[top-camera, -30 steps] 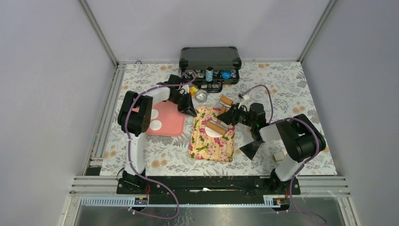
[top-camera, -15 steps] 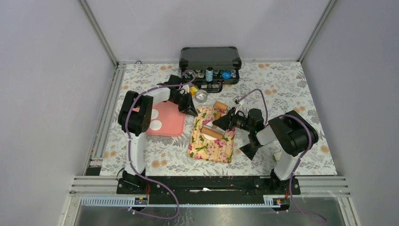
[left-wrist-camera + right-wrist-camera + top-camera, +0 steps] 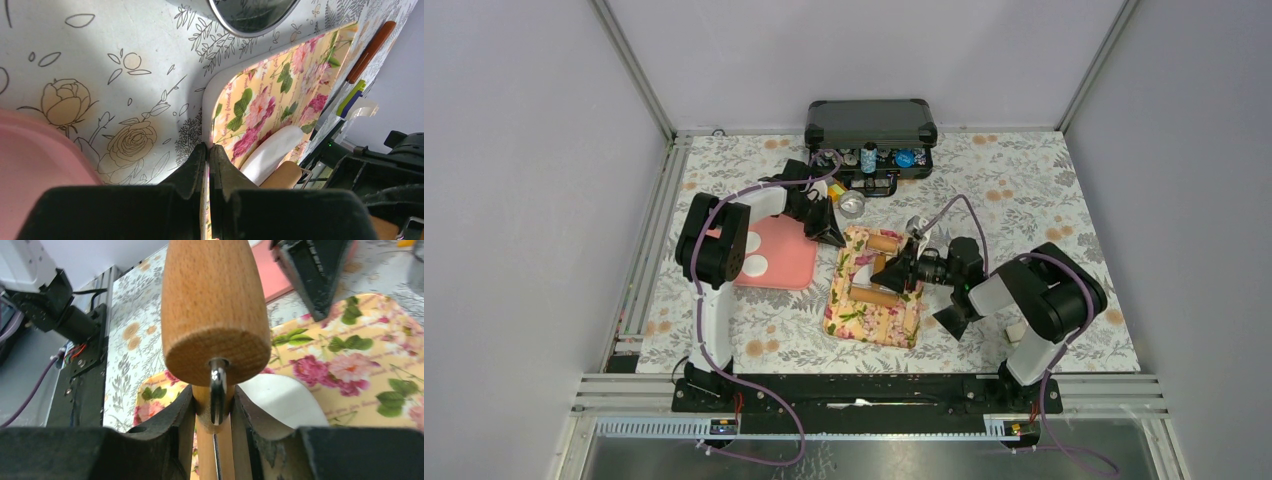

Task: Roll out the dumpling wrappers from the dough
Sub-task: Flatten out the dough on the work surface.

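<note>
Desk (image 3: 1024, 190) has two finished wrappers (image 3: 755, 265) on the pink tray (image 3: 794, 262), right hand (image 3: 214, 407) pinching the rolling pin (image 3: 215, 315) over a third wrapper (image 3: 280, 400), left hand (image 3: 207, 155) pressed together, so likely midway.

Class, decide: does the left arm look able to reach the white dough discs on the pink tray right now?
Probably yes: the flat white dough discs lie uncovered on the pink tray, beside the left end effector, though it is shut.

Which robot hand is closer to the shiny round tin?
Left. The left gripper sits shut near the silver tin, by the floral board. The right gripper holds the rolling pin farther away, over that board.
</note>
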